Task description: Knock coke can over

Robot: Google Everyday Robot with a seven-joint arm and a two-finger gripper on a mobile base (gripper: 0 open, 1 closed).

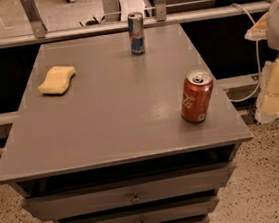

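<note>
On the flat grey top of the metal drawer cabinet (114, 111), near its right edge and toward its front, we see the red aluminium coke can (197, 97), with white script lettering and a silver top with a pull-tab. It stands upright with its base flat on the cabinet top, well apart from the other things there. At the cabinet's far edge, about midway along it, we find a slimmer blue-and-silver drink can (136, 33), also upright. In the far left part of the cabinet top lies a soft yellow rectangular sponge (57, 80), flat on the surface. Below the top, at the cabinet's front, we make out grey drawers, the uppermost (135, 193) with a small knob. Beyond the cabinet's right edge, not touching it, we see the robot's pale cream-and-white gripper (276, 85), only partly in view. It is clear of the coke can, and it is wide open and holding nothing.
</note>
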